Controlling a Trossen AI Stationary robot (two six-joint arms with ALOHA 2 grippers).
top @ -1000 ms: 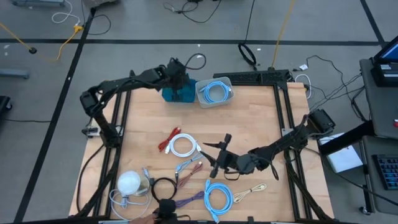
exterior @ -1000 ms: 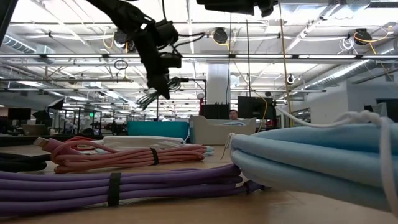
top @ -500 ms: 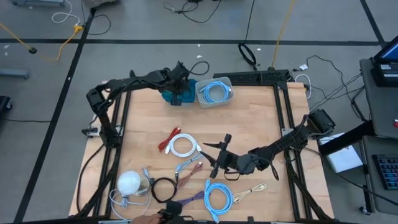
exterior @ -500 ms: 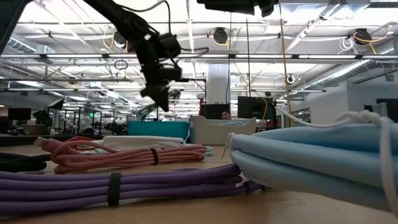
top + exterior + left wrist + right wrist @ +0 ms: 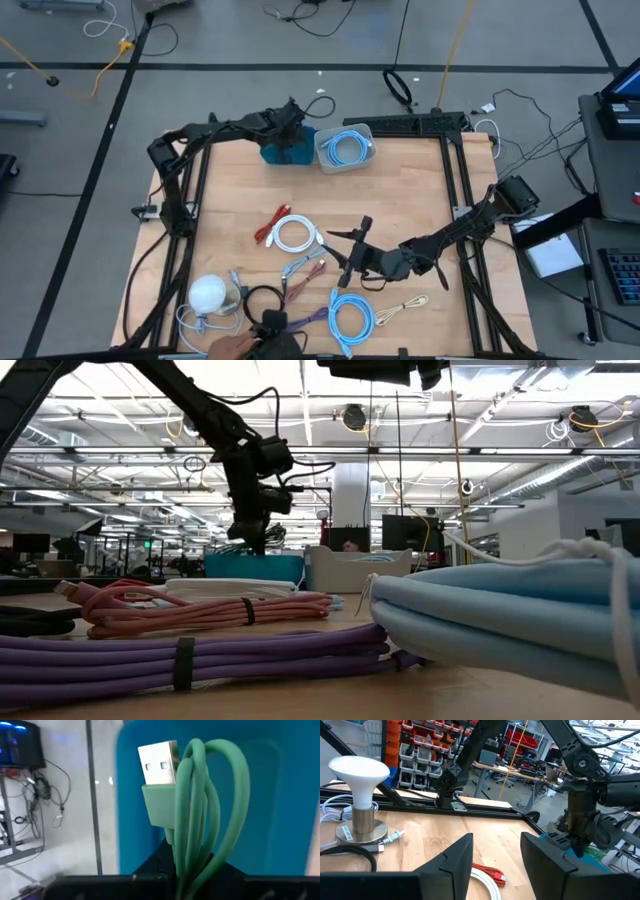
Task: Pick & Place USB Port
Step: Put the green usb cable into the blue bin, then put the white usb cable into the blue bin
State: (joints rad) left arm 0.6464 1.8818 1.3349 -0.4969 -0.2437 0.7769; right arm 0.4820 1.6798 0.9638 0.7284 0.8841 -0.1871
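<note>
USB cable (image 5: 200,815): green coil, held by the left end effector (image 5: 287,135) over the blue bin (image 5: 288,150) at the far edge of the worktop (image 5: 230,195). Plug end sticks up, loops hang together.
Left end effector: clamped tight on the bundled loops near the plug, as the left wrist view shows. Blue bin wall fills the background, so the cable is at or just inside the bin mouth.
Why held so: my read is that pinching the bundle keeps the coil from unspooling on the way in; placing it over the bin suggests a drop is next.
Right end effector (image 5: 495,865): fingers part-open, holding nothing, parked well up over the near-centre of the worktop, near the white cable coil (image 5: 295,236). Waiting.
Second bin: white bin (image 5: 346,147) just beside the blue one already holds a light blue cable.
Other clutter: lamp (image 5: 208,293), red cable (image 5: 268,226), purple cable (image 5: 180,660), blue cable coil (image 5: 350,315), all at the near side, untouched.
Change vs a second ago: left arm has swung in, elbow drawn closer to the frame rail, end effector lower at the bin in the low view. Right arm unchanged. A hand (image 5: 235,347) has come in at the near edge by the black cable.
Status: place nearly done, release pending.
</note>
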